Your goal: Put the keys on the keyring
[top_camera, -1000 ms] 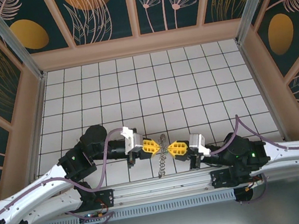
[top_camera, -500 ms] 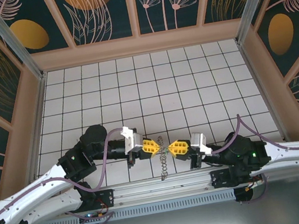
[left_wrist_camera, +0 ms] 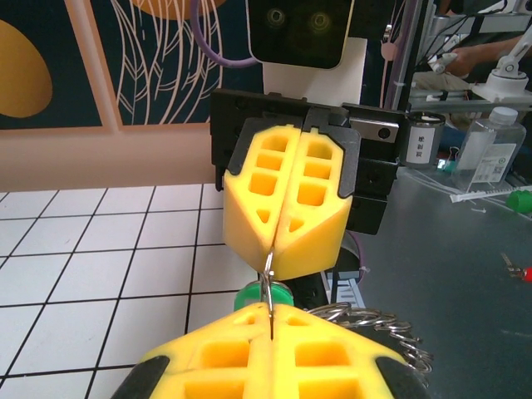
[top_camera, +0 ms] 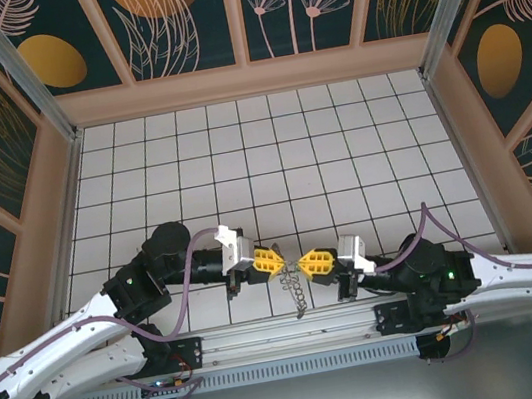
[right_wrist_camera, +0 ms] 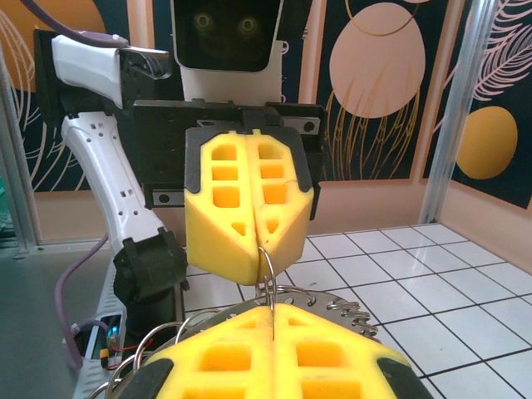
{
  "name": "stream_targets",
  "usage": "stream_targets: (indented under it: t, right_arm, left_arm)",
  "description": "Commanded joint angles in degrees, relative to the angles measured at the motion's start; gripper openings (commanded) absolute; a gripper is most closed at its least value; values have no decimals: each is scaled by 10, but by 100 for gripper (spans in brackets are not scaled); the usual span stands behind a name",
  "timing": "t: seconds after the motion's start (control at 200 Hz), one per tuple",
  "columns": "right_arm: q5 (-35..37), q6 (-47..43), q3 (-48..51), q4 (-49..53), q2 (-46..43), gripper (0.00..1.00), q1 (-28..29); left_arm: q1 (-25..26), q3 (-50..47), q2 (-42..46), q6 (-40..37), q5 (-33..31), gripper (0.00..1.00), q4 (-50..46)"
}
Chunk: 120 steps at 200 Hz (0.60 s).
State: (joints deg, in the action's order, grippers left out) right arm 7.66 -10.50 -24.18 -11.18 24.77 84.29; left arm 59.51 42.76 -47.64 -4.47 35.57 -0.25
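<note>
Top external, grippers: left gripper (top_camera: 268, 259) and right gripper (top_camera: 314, 263) meet tip to tip at lower centre of frame, above the near edge of the tiled table (top_camera: 339, 147); both pairs of jaws fully closed.
Top external, keyring: keyring (top_camera: 297, 291) hangs as a bunched chain from the meeting point, trailing toward the bottom of frame; the key is too small to pick out here.
Left wrist, grip: own fingers at bottom centre, right gripper's fingers facing them mid-frame; one thin wire runs from seam to seam, so each appears clamped on a strand of the keyring.
Left wrist, key: green round part just under the right gripper's tip, behind the wire; whether it is a key, and whether it rides the wire, is pinched or neither, cannot tell; chain bunched at lower right.
Right wrist, grip: thin wire loop between the left gripper's tip mid-frame and own fingers at bottom; chain coils behind at centre right; loose wire loops at lower left.
Risk, slip: wire thin, pads broad; a slight pull apart could draw it out of one seam; the chain's hanging weight would then drag the lot to the tiles.
Risk, key: whether a key is secured, cannot tell; if either jaw eases to let it pass, it may drop off rather than slide on.
Risk, collision: tips nearly touching; any closing-in could jam fingers together and bend the wire.
</note>
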Motion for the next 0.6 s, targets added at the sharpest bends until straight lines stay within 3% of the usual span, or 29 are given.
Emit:
stream_targets:
  t: [0.0, 0.596]
  right_arm:
    - [-24, 10, -17, -24, 8, 0, -4]
    - [-40, 7, -27, -29, 4, 0, -7]
  left_arm:
    - [-1, 18, 1, -12, 12, 0, 21]
    - [-2, 22, -10, -18, 6, 0, 5]
